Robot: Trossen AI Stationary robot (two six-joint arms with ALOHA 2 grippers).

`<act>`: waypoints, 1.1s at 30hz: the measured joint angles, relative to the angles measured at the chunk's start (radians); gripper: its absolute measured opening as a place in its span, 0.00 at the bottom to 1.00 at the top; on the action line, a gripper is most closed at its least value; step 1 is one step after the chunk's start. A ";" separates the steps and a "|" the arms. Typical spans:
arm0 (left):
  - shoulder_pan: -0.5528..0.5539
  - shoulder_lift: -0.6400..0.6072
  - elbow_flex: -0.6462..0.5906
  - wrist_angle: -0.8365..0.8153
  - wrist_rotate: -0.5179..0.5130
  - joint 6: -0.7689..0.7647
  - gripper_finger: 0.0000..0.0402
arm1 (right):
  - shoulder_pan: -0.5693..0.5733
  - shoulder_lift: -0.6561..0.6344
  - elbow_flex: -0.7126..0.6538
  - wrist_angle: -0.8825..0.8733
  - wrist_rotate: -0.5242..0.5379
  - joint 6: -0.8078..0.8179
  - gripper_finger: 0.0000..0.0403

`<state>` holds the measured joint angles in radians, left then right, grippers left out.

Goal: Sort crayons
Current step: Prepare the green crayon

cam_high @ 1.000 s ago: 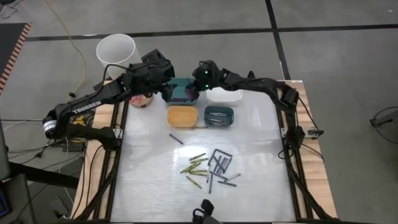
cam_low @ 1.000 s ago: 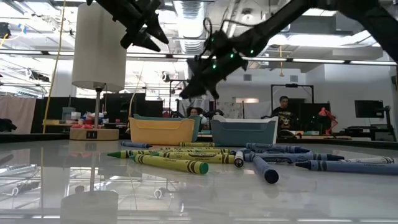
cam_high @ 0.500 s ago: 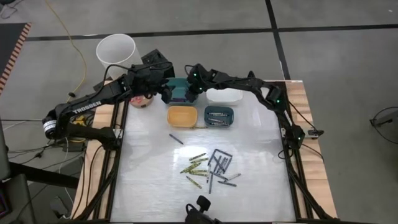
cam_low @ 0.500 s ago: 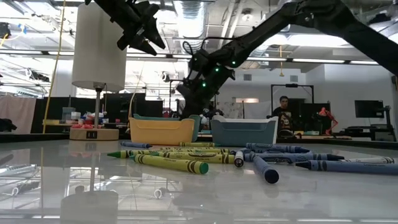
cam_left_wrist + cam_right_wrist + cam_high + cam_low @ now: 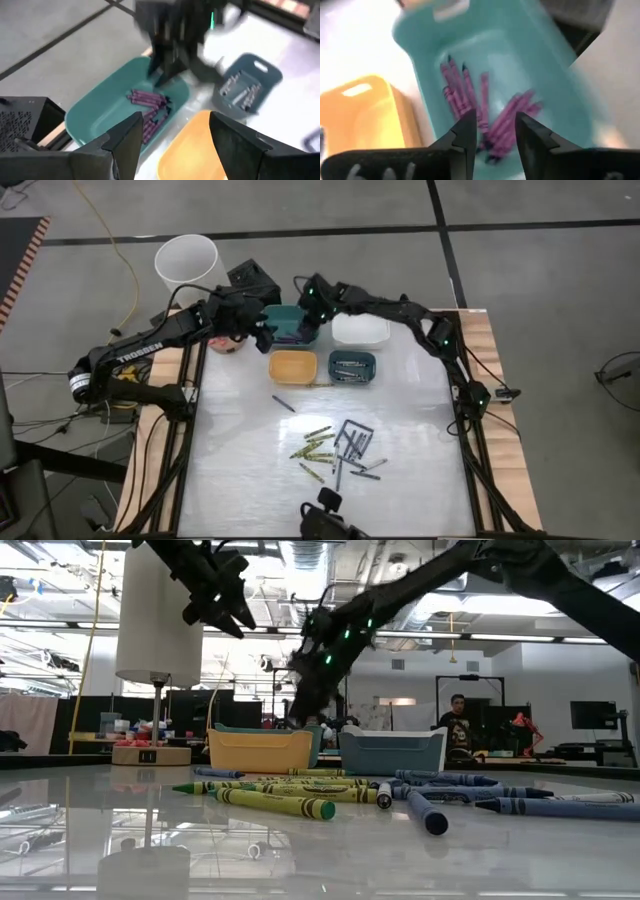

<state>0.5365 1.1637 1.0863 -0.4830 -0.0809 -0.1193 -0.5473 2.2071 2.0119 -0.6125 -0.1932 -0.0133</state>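
Observation:
Loose crayons (image 5: 335,448) in yellow-green, grey and blue lie in a heap on the white table, and one dark crayon (image 5: 284,403) lies apart. Purple crayons (image 5: 487,112) lie on the floor of the teal bin (image 5: 547,75) at the far edge. My right gripper (image 5: 492,137) hangs open just above those purple crayons, tipped steeply down, with nothing between its fingers. My left gripper (image 5: 175,145) hovers open beside the teal bin (image 5: 285,313), on its left, higher up, and touches nothing. In the low view my right gripper (image 5: 297,718) dips behind the yellow bin (image 5: 260,748).
A yellow bin (image 5: 293,365) and a blue-grey bin (image 5: 351,366) holding grey crayons stand in front of the teal bin, with a white bin (image 5: 360,330) to its right. A white bucket (image 5: 186,260) stands off the table's far left. People sit in the room behind.
My right gripper has moved toward the table's left, over the teal bin, has tipped steeply down into it and has opened. My left gripper has stayed open beside the bin and has tipped down a little.

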 joint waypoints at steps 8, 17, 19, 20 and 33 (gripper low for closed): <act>-0.075 0.036 0.000 -0.018 0.146 0.133 0.54 | -0.071 -0.222 0.230 -0.290 0.066 -0.177 0.30; -0.275 0.246 0.000 0.103 -0.040 0.206 0.54 | -0.123 -0.508 0.267 -0.328 0.168 -0.142 0.30; -0.326 0.298 0.005 0.122 -0.110 0.204 0.54 | -0.124 -0.552 0.265 -0.340 0.197 -0.118 0.30; -0.354 0.322 0.016 0.123 -0.138 0.200 0.53 | -0.124 -0.573 0.265 -0.349 0.206 -0.104 0.30; -0.549 0.703 0.368 -0.082 -0.324 0.067 0.02 | -0.098 -0.725 0.264 -0.540 0.230 -0.008 0.30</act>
<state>-0.0124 1.8664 1.4539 -0.5655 -0.4053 -0.0523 -0.6450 1.4822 2.2761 -1.1527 0.0372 -0.0216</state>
